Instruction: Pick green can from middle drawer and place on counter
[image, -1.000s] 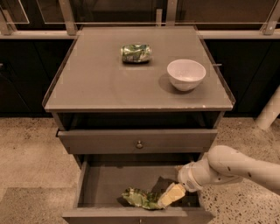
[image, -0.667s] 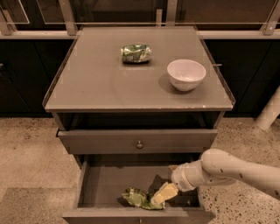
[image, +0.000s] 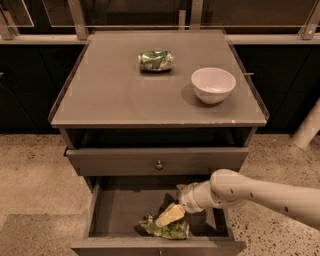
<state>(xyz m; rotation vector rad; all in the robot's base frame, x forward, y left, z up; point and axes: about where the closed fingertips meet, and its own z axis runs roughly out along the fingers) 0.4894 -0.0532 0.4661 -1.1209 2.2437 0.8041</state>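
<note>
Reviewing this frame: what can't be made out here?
Camera view:
- Whether the gripper, down in the middle drawer, has hold of the green can: the gripper covers the contact.
- The can's middle: under the gripper.
- Drawer floor at right: behind the arm.
- The arm's base: cut off by the right edge.

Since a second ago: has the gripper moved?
Yes. The gripper has shifted left inside the middle drawer, closer to the line of the upper drawer's knob, and sits over the green can.

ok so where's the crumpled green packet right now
In the camera view the green can lies on the floor of the open middle drawer, near its front edge and about mid-width, with the gripper right over it.
</note>
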